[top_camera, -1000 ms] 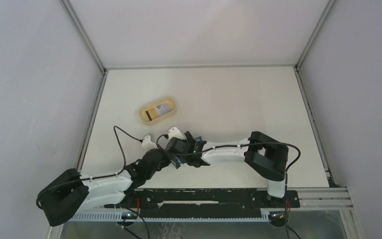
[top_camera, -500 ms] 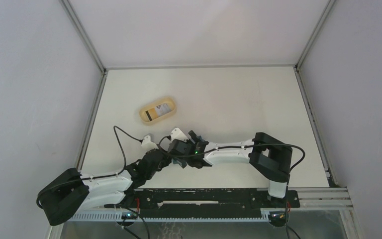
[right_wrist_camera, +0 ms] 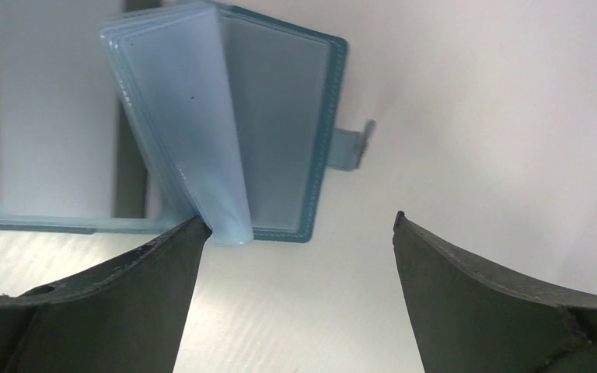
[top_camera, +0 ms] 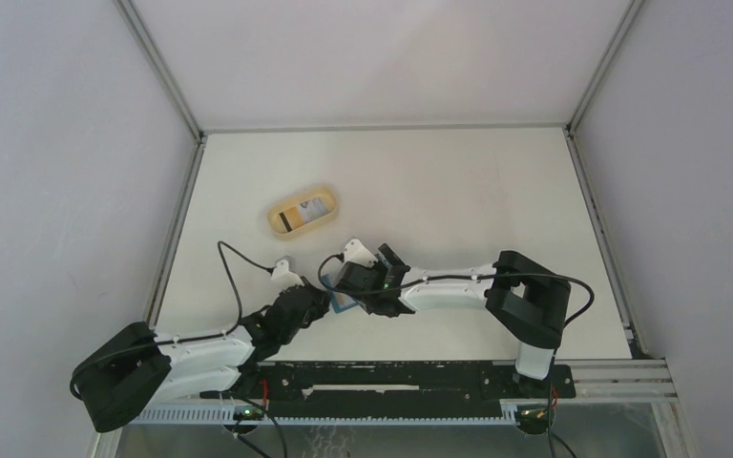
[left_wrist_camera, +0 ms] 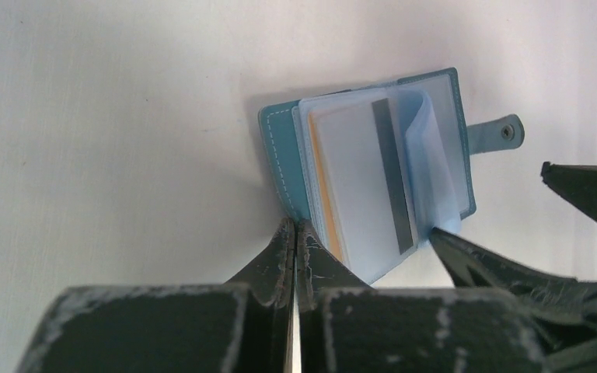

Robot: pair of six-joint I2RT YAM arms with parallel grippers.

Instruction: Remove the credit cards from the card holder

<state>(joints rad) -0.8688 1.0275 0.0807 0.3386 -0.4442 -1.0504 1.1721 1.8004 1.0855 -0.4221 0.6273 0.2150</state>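
Filling the top view, the bench (top_camera: 458,191) carries a tan dish (top_camera: 273,222) at upper left with what looks like one card (top_camera: 310,208) in it, so the job seems partly done. The holder (left_wrist_camera: 280,148) lies open at lower centre, between both hands. The left hand (left_wrist_camera: 295,229) has its fingers together, tips against the holder's lower left edge. The right hand (right_wrist_camera: 295,217) is spread apart, one finger touching a clear sleeve (right_wrist_camera: 202,132). Cards (left_wrist_camera: 354,179) sit in the sleeves, yet to be drawn out.

Card holder (top_camera: 344,303) — mostly hidden under both arms overhead.
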